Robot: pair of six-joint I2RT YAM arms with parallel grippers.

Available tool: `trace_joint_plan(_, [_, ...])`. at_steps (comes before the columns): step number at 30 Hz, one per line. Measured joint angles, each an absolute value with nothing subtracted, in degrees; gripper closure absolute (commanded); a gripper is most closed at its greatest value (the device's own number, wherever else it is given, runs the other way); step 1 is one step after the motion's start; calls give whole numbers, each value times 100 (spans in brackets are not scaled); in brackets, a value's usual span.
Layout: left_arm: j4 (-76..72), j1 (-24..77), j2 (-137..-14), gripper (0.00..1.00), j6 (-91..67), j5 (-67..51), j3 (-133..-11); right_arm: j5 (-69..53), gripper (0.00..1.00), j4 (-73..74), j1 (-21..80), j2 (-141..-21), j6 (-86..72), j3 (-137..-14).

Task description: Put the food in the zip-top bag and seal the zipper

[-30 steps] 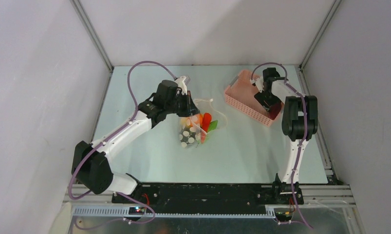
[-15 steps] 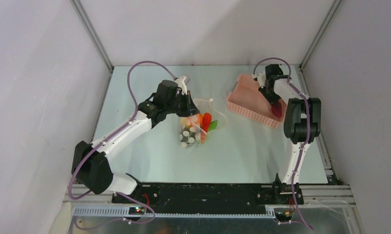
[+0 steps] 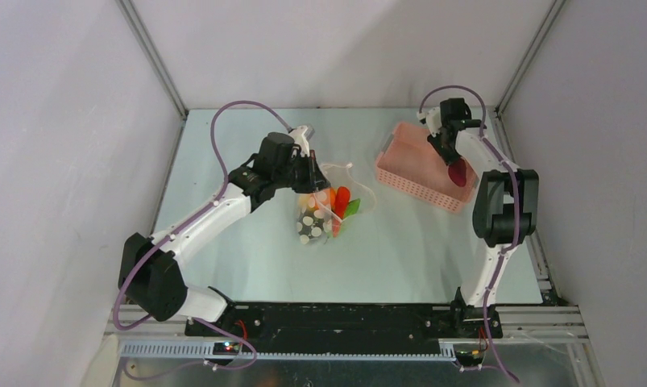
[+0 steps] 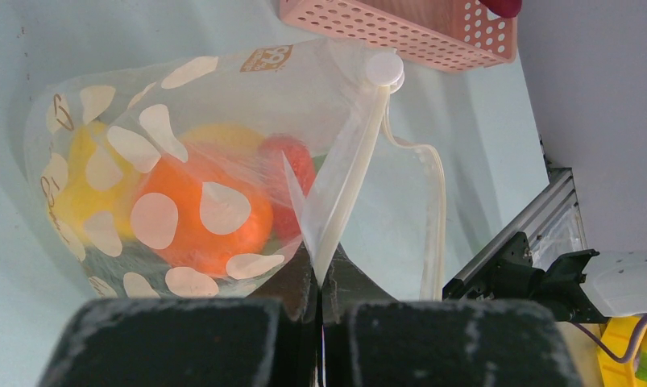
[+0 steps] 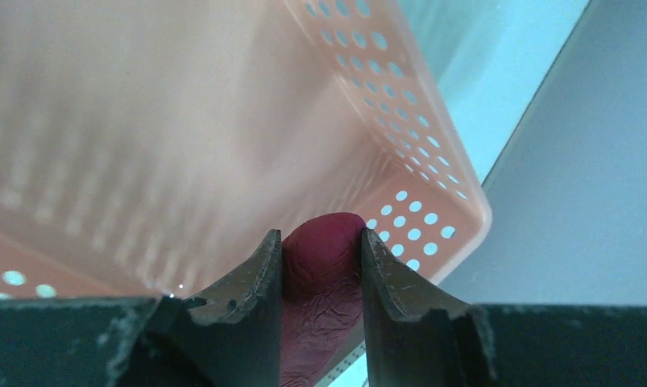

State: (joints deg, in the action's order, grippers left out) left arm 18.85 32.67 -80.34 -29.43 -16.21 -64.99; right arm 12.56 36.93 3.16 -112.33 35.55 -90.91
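Clear plastic with white dots is being held by the left fingers. This is the zip-top bag, which is lying near the middle of the counter, toward 5 o'clock from these fingers. The fingers are fully closed and are pinching the bag's edge at the pale zipper.

Only the left wrist view is showing this pinch. There one zipper strip is running up toward 1 o'clock to a round white slider, and the second strip is curving away from it, so the mouth is gaping. The same view is showing food inside the bag: an orange piece, a yellow piece at its 9 o'clock and a red piece at its 2 o'clock. The top view is adding a green piece at the bag's 3 o'clock side, which the wrist view is hardly showing.

The right fingers are reaching over the pink basket, which is sitting at 2 o'clock on the counter. From above, one is seeing only a dark red spot at the basket's 3 o'clock end. The right wrist view is making this clear: the fingers are partly closed on a dark red piece, one finger pressing each side, with the basket's floor and perforated wall behind it. Whether the piece is touching the basket, I cannot tell.
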Motion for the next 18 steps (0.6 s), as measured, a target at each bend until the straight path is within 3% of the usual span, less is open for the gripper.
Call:
trace_joint_plan(9, [1879, 3267, -8031, 100, -2947, -1621, -6499, 784, 98, 3341, 554, -10036, 2689, -8995])
trace_joint_plan(18, [1879, 3267, -8003, 100, -2952, -1621, -6497, -797, 96, 2491, 882, -7942, 1146, -8003])
